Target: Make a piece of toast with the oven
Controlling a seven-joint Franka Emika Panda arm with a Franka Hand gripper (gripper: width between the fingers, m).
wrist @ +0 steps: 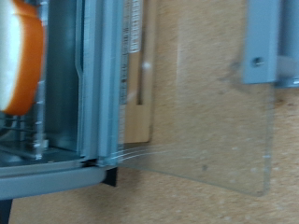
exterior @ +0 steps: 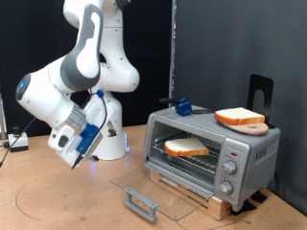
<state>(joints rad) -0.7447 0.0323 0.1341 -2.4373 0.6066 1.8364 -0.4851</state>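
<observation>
Currently, exterior view: the gripper [exterior: 69, 146] hangs at the frame's left-centre, above the table [exterior: 58, 196] and well apart from the oven [exterior: 213, 153], which sits at the right-centre on a wooden board [exterior: 192, 190]. Finger state: open; the hand is seen from the side and nothing shows between the fingers. The oven door [exterior: 158, 192] is folded down flat, its grey handle [exterior: 140, 202] toward the frame's bottom. The piece of toast [exterior: 186, 148] lies on the wire rack inside the cavity, i.e. to the right of the gripper and at roughly the same height. A second slice [exterior: 240, 118] rests on the oven's top, upper right. A blue object [exterior: 179, 108] sits on top of the oven, near its rear edge; type unclear.

Risks (judgement): door is open, so no heat would be held w/ the slice inside. Any approach to the low handle brings the arm close to the glass pane; a poor angle could push the oven off its board. A knock on the housing could shake the top slice loose.

Wrist view: no fingers visible, so state is not shown. The toast [wrist: 21, 56] appears at the upper-left edge, orange crust facing the camera, inside the oven frame [wrist: 98, 84]. The glass door [wrist: 206, 131] fills the centre; the handle [wrist: 271, 42] sits upper right. Picture is blurred.
</observation>
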